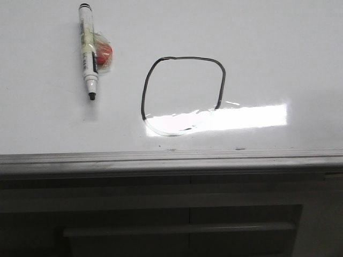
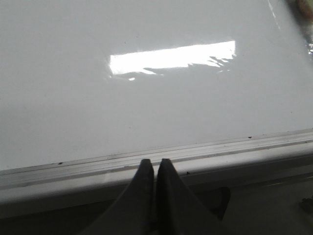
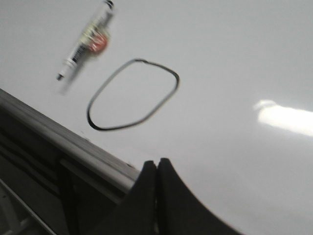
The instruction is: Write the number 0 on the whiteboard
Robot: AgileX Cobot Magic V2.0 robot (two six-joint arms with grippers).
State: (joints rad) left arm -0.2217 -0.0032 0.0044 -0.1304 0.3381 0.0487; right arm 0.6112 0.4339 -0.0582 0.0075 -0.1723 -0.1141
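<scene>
One thin black hand-drawn loop, number 0 (image 1: 183, 95), sits centre frame in front view on large glossy white whiteboard (image 1: 278, 59); flat top, rounded bottom washed out by bright rectangular glare (image 1: 241, 118). White marker pen with black tip (image 1: 87, 49) lies upper left, tip pointing down frame, red object in clear wrap (image 1: 103, 53) touching its right side. Grey metal edge strip (image 1: 171, 157) runs across below loop. Left hand (image 2: 155, 166) clenched, empty, over strip. Right hand (image 3: 156, 169) clenched, empty, above board, apart from loop.
</scene>
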